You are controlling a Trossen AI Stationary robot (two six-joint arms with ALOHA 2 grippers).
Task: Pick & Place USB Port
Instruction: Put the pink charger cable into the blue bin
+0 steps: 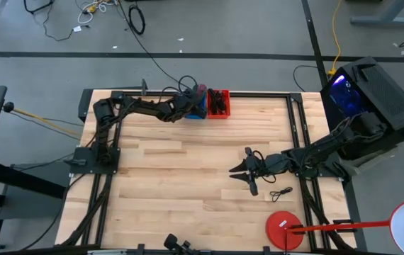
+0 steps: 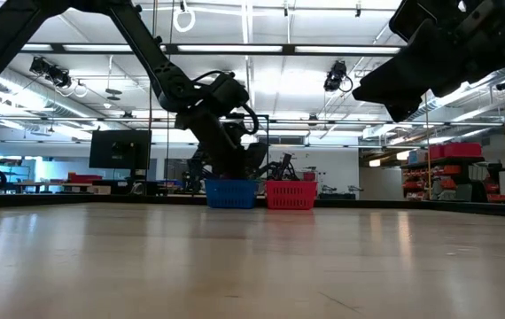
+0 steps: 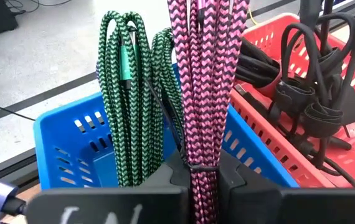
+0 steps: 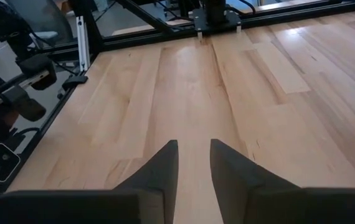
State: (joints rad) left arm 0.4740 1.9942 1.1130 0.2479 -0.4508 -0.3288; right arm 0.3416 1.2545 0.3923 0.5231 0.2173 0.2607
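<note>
- High view: the left tool reaches to the far edge of the wooden surface, over a blue bin. A red bin stands just beside the blue one, touching it. The right tool hangs over the middle of the surface, well apart from both bins, fingers spread and holding nothing. A small black cable lies on the surface near the right arm. A red disc sits at the near right corner.
- Low view: the left tool hangs just above the blue bin; the red bin is beside it at the far edge.
- Left wrist view: the left tool is nearly closed, pinching a pink braided cable that stands bundled in the blue bin. A green braided cable stands just beside the pink one in the same bin. Black cables fill the red bin.
- Right wrist view: the right tool is partly open and empty above bare surface.
</note>
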